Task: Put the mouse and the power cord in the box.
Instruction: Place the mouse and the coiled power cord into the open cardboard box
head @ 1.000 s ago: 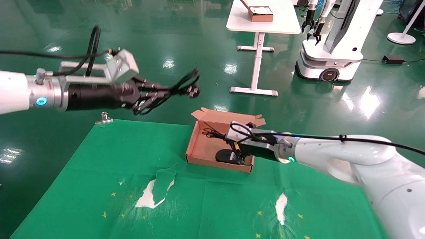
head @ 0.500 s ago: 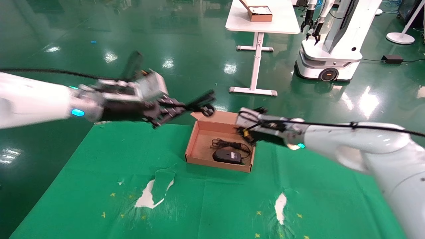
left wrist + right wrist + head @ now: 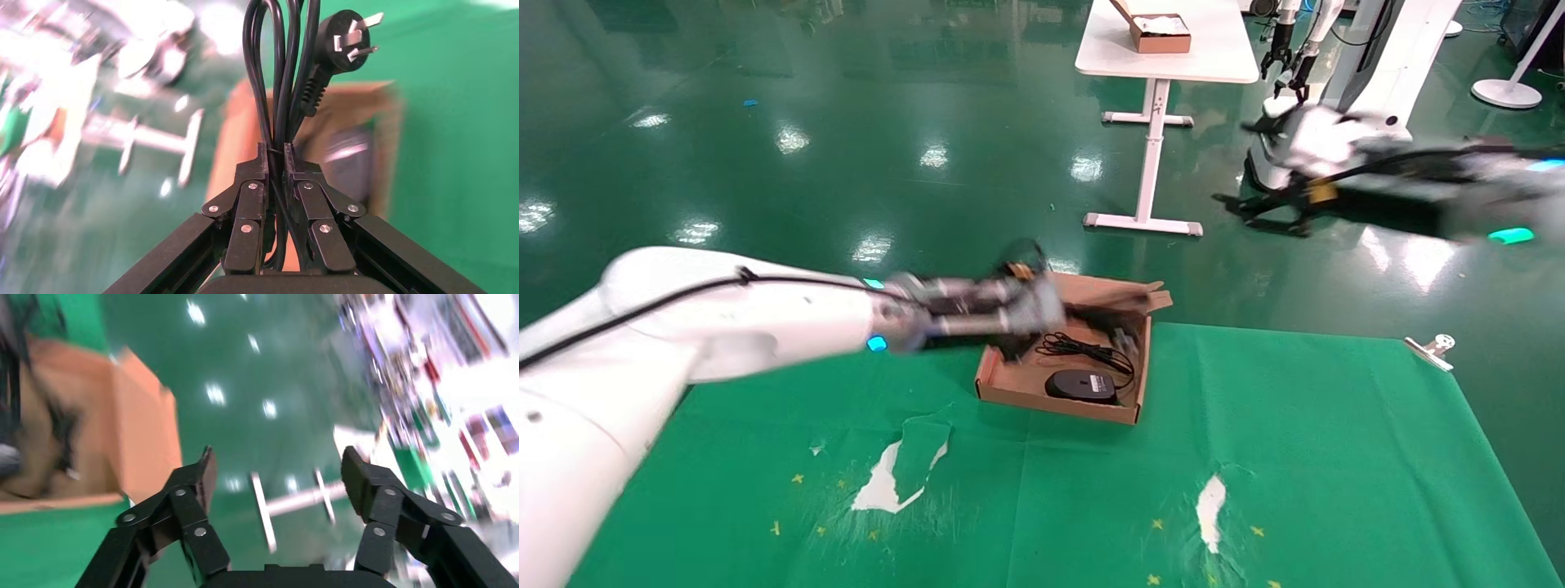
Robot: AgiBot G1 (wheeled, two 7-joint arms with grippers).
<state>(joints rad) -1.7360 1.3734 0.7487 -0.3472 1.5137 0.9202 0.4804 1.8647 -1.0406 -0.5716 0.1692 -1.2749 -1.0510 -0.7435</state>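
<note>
Green cloth covers my table. Left gripper is clamped on the cord, strands pinched between its fingertips, plug with metal prongs sticking out past them; from the head view I see that gripper reaching over the box's left wall. Box sits open on the cloth, flap up at the far side. Mouse lies inside near the front wall, its thin cable bundled just behind it. Right gripper is up high, well apart from the box, out over the floor, jaws spread wide and holding nothing.
</note>
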